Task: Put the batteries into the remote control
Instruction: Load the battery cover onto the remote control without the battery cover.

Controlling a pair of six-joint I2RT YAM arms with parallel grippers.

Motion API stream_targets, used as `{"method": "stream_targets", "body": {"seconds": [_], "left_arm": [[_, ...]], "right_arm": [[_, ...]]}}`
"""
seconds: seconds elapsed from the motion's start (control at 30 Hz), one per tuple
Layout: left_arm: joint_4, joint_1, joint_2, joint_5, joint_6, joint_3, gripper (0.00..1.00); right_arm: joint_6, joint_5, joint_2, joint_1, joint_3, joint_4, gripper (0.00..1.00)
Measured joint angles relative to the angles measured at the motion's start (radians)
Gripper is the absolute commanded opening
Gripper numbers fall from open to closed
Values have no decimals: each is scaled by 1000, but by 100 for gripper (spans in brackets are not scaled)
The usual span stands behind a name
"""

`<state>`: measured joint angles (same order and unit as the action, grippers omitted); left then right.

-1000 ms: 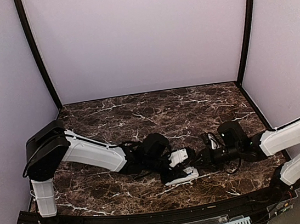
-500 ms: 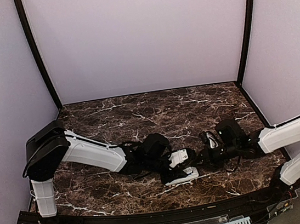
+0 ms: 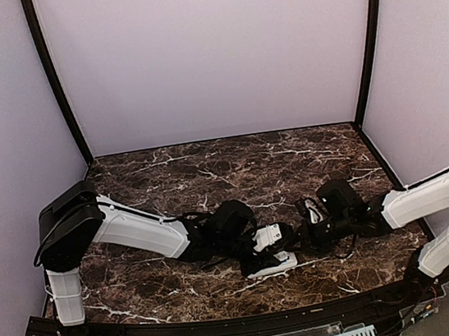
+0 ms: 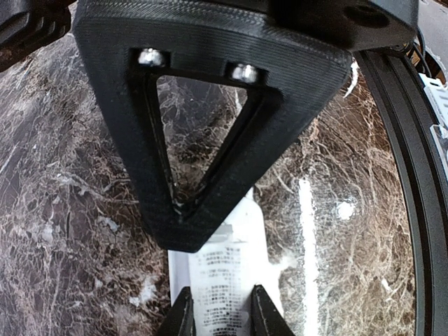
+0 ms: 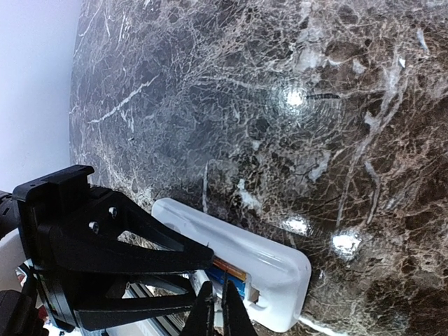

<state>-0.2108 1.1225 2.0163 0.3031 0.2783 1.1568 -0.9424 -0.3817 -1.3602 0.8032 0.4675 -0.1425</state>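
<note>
- Our right hand (image 5: 215,313), pinched shut, has edged left over the remote (image 5: 245,250), where both batteries (image 5: 228,270) sit.
- Our left hand (image 4: 220,315) clamps the remote; seating them probably remains.

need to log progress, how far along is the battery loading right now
Mostly done: the orange battery and blue battery lie in the open bay of the remote control. In hand: the left tool clamps it; the right tool, tips together, sits at the bay, perhaps pressing them. Left: final seating, then closing the bay.

Soft even light, glare spots on marble table (image 5: 292,98), remote control (image 4: 225,276) label blurred
</note>
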Motion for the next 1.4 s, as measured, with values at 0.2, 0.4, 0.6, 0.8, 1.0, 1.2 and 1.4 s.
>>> {"method": "stream_targets", "body": {"seconds": [0.2, 0.4, 0.6, 0.8, 1.0, 1.2, 1.4], "left_arm": [[1, 0, 0, 0, 2, 0, 10], [2, 2, 0, -4, 4, 0, 12], [23, 6, 0, -18, 12, 10, 12], [49, 14, 0, -37, 27, 23, 13], [60, 14, 0, -39, 29, 29, 14], [66, 15, 0, -40, 29, 32, 14], [68, 15, 0, -42, 29, 32, 15]], "right_arm": [[0, 6, -19, 6, 10, -8, 4], [6, 18, -23, 11, 14, -1, 9], [33, 40, 10, 16, 38, 94, 12], [56, 47, 39, 17, 46, 158, 14], [60, 37, 37, 17, 47, 155, 13], [62, 26, 27, 17, 47, 135, 11], [66, 20, 28, 17, 47, 135, 10]]}}
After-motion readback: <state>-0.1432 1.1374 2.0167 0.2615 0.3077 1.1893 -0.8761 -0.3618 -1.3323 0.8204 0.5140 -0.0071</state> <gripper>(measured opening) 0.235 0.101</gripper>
